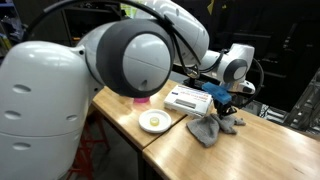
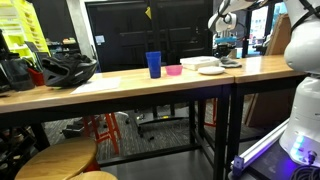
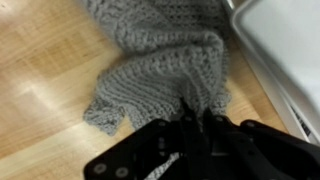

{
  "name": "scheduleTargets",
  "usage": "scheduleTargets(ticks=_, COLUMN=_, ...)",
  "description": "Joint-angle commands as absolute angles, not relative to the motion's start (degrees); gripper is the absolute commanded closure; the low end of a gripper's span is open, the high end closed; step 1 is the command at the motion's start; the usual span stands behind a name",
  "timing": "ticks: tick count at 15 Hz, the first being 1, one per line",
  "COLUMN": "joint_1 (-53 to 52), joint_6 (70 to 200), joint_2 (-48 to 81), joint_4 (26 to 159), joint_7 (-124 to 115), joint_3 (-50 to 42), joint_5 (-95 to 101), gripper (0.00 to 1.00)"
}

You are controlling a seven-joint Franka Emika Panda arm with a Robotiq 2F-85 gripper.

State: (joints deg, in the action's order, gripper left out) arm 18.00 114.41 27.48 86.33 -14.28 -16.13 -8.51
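Wrist view, from the left: bare wooden tabletop (image 3: 40,70), then a grey knitted cloth (image 3: 165,70) lying crumpled in the middle, and a white tray (image 3: 285,50) just beside it at the right edge. The gripper (image 3: 197,115) enters from the bottom with its jaws nearly closed, tips at the middle of the cloth; they pinch a fold of the yarn. In an exterior view, a pink bowl (image 1: 140,100), a pale plate (image 1: 152,122) and the tray (image 1: 187,98) come before the cloth (image 1: 205,128), which lies on the table under the gripper (image 1: 222,103). In an exterior view, a black helmet (image 2: 65,70) and a blue cup (image 2: 153,64) stand well apart from the gripper (image 2: 228,52).
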Motion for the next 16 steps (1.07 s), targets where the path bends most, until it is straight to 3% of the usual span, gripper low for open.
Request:
scheduleTargets(ticks=1, joint_1=20.4, joint_6=109.1, joint_2=35.0, joint_4=74.1, joint_7=-15.8, joint_3=-15.0, joint_5=-10.1, gripper=0.98)
scheduleTargets(ticks=11, joint_1=25.1, joint_6=100.7, joint_2=45.7, joint_4=53.4, joint_7=-16.7, joint_3=-12.7, joint_5=-10.8, gripper=0.98)
scheduleTargets(ticks=16, joint_1=24.8, joint_6=101.2, joint_2=42.9, joint_4=59.6, joint_7=-16.1, joint_3=-12.9, joint_5=-11.1, gripper=0.98)
